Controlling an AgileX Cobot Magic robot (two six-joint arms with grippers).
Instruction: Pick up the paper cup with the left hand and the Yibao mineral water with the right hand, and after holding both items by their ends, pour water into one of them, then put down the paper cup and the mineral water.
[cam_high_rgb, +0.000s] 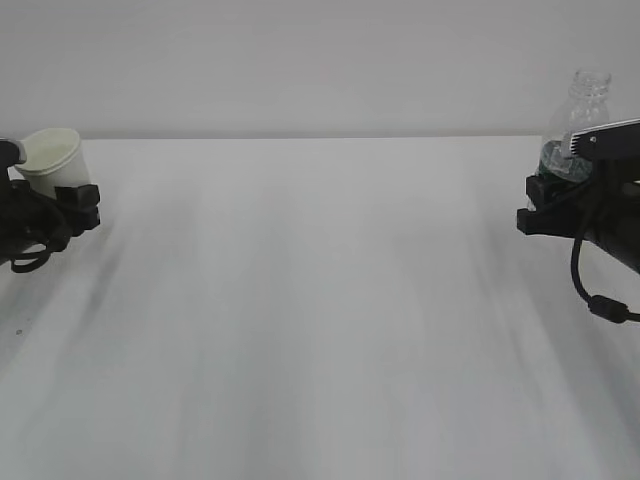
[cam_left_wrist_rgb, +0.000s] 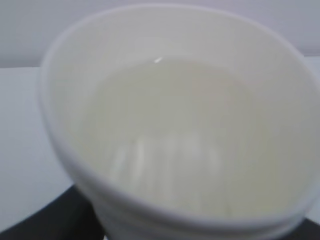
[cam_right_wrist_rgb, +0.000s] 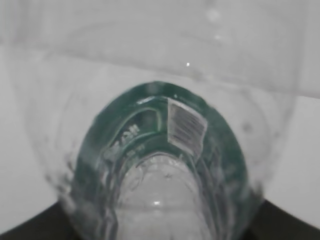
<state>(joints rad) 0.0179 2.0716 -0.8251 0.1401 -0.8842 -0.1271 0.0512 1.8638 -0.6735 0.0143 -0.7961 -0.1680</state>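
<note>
At the far left the cream-white paper cup (cam_high_rgb: 50, 155) leans slightly, its lower part clamped in my left gripper (cam_high_rgb: 72, 197), which is shut on it. In the left wrist view the paper cup (cam_left_wrist_rgb: 180, 125) fills the frame, mouth towards the camera, with a small glint on a pale surface inside. At the far right the clear Yibao mineral water (cam_high_rgb: 582, 105) stands capless, its green label band inside my right gripper (cam_high_rgb: 552, 188), which is part open around it. The bottle (cam_right_wrist_rgb: 160, 165) fills the right wrist view. Both grippers' fingertips are visible in the exterior high view.
The white table (cam_high_rgb: 320, 300) stretches between the two arms, with a pale wall behind it. A black cable (cam_high_rgb: 590, 290) loops below the right arm. Dark gripper parts (cam_left_wrist_rgb: 40, 225) show under the cup.
</note>
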